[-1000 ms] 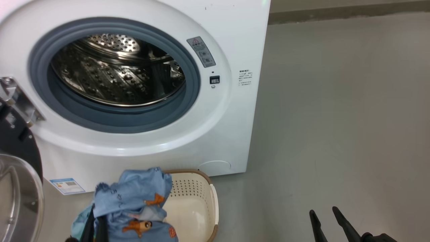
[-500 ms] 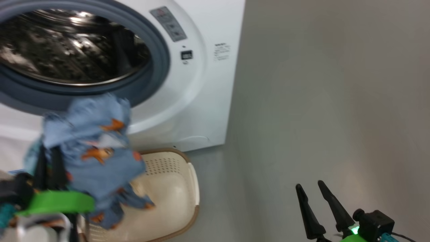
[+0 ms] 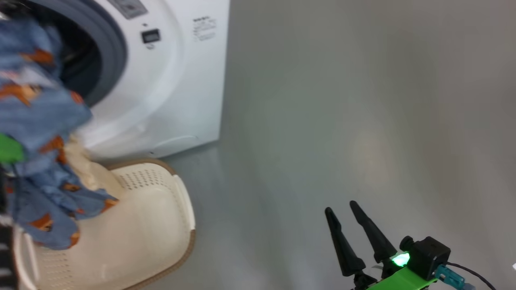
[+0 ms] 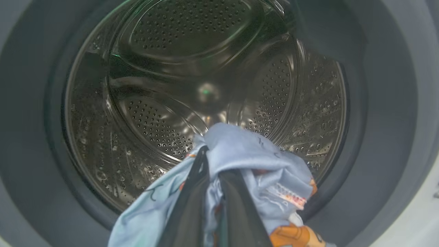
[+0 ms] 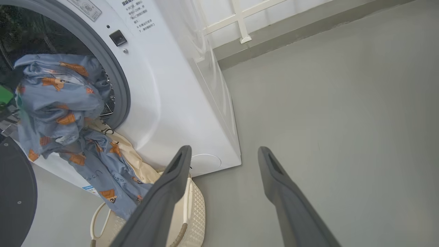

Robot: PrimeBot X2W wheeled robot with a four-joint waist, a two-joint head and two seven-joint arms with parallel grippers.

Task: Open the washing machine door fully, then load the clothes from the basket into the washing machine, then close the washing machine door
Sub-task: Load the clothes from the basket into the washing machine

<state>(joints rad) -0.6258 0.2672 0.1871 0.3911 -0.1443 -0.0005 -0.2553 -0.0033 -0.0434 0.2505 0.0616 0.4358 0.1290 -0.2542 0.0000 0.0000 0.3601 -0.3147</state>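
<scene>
The light blue clothes (image 3: 36, 121) with orange-brown figures hang in front of the washing machine (image 3: 169, 88) opening, their tail trailing down into the cream basket (image 3: 189, 241). My left gripper (image 4: 214, 164) is shut on the clothes (image 4: 250, 154), which are bunched over its fingers just before the steel drum (image 4: 171, 68) and grey gasket (image 4: 384, 120). The right wrist view shows the clothes (image 5: 58, 103) draped across the opening and the black door (image 5: 13, 195) swung open at lower left. My right gripper (image 3: 340, 207) is open and holds nothing above the floor, right of the basket (image 5: 195, 202).
Bare grey floor (image 3: 342, 100) stretches right of the washer. A wall base with a white railing (image 5: 240, 24) runs behind the machine. A small blue label (image 5: 90, 188) sits low on the washer front.
The head camera has swung right, sliding the washer leftward in view. My left gripper has lifted the clothes out of the basket up to the drum opening. The right gripper stays open.
</scene>
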